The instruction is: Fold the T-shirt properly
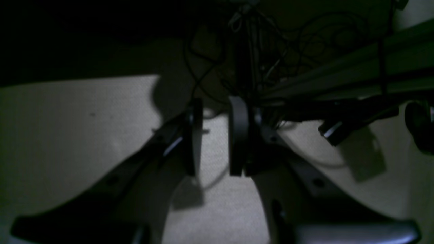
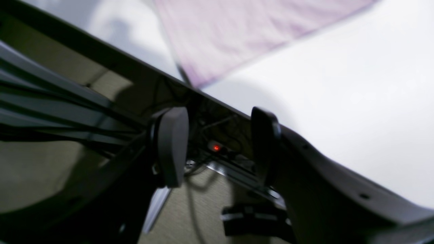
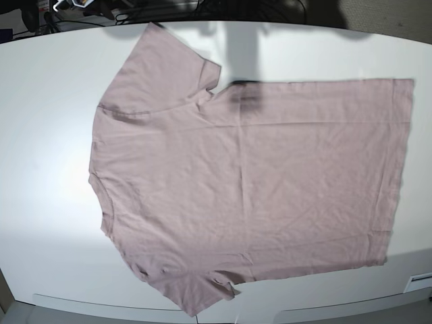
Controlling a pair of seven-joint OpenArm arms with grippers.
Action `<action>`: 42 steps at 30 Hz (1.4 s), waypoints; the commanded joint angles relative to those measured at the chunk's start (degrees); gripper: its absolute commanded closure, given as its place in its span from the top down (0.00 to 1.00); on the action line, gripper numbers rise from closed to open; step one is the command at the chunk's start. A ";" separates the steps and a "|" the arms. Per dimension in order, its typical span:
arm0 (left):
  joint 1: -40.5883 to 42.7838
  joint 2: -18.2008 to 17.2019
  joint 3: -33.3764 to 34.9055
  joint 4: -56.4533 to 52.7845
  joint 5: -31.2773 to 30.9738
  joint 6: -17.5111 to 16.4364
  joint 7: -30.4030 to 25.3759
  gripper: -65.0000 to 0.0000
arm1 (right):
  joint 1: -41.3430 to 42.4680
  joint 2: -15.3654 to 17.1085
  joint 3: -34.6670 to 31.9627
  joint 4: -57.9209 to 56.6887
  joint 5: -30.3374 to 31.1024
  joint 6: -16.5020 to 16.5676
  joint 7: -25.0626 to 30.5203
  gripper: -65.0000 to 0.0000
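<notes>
T-shirt [image 3: 250, 182] lies flat, neck left, hem right; both end effectors released.

White table [image 3: 40, 135] filling base view, rim curving along near edge. Tangled black cables [image 1: 257, 44] hanging in shadow under table edge, beside grey metal frame rail [image 1: 356, 67]. Power strip with red light [image 2: 216, 147] glowing beneath table. Beige carpet floor [image 1: 67, 135] lying below, shadows falling across it.
</notes>
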 commanded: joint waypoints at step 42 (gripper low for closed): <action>-11.04 -23.45 -8.66 24.85 35.69 2.34 4.76 0.33 | 18.12 2.12 1.25 13.00 -32.83 0.28 -7.45 0.47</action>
